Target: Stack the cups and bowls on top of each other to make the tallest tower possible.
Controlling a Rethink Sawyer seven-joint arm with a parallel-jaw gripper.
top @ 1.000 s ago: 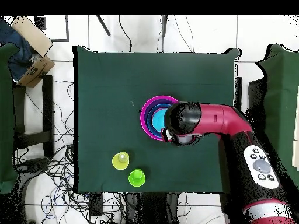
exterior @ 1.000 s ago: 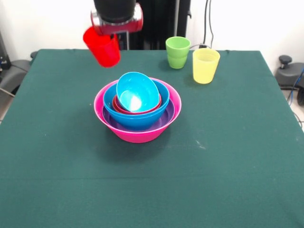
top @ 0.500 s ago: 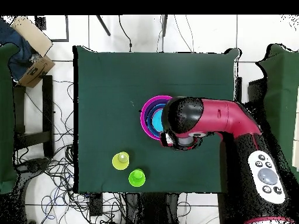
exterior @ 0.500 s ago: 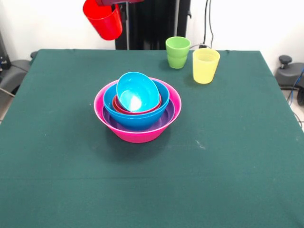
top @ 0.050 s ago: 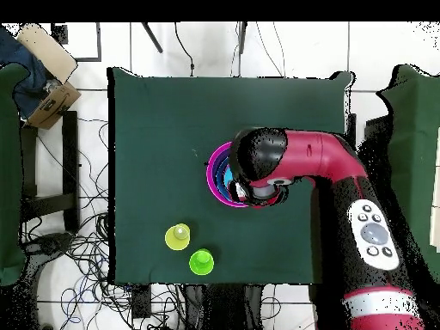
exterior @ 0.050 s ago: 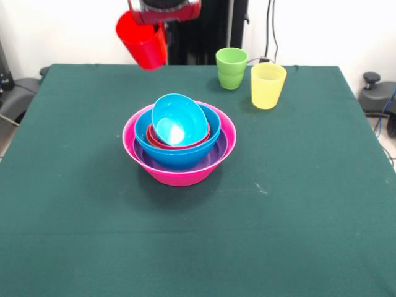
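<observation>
My gripper (exterior @ 0.050 s ago: 158,25) hangs at the top of the front view, shut on the rim of the red cup (exterior @ 0.050 s ago: 143,42), which tilts in the air above the table's far side. Left of and behind the tower (exterior @ 0.050 s ago: 179,142) is where the cup hangs. The tower is a pink bowl (exterior @ 0.050 s ago: 181,174) holding purple, blue and dark red bowls, with a cyan bowl (exterior @ 0.050 s ago: 178,119) tipped on top. The green cup (exterior @ 0.050 s ago: 231,68) and yellow cup (exterior @ 0.050 s ago: 268,85) stand upright at the far right. In the overhead view the arm (top @ 0.050 s ago: 262,163) covers most of the pink bowl (top @ 0.050 s ago: 212,172).
The green table (exterior @ 0.050 s ago: 297,204) spreads wide in front of the tower. Seen from overhead, the yellow cup (top @ 0.050 s ago: 178,236) and green cup (top @ 0.050 s ago: 201,261) stand near the table's lower edge. A cardboard box (top @ 0.050 s ago: 47,51) sits off the table at the upper left.
The gripper rose with the red cup, then shifted right toward the tower and dipped a little. From overhead the arm's head has slid over the bowls.
</observation>
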